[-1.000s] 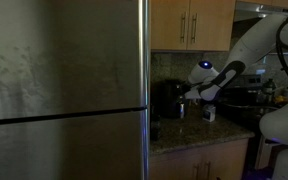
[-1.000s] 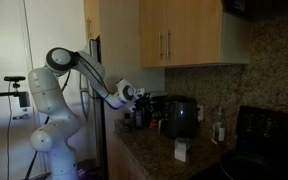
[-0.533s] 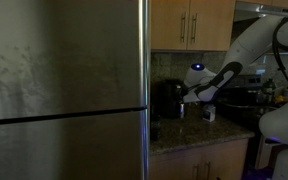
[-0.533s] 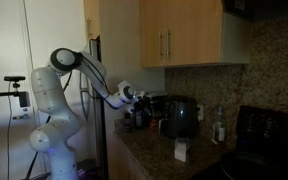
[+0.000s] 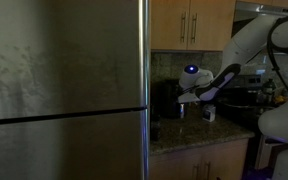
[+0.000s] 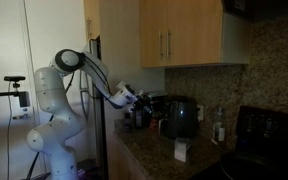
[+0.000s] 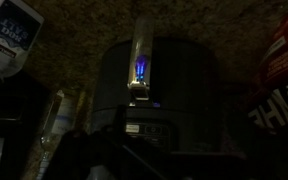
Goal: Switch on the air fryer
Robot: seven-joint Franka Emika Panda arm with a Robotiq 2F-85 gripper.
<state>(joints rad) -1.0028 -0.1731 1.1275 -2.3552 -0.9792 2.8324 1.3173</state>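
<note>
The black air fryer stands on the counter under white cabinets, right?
No: the cabinets are light wood, not white, as both exterior views show. The black air fryer does stand on the counter under them.

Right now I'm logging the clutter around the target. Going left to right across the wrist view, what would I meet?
white-and-blue package → black air fryer → red package
</note>
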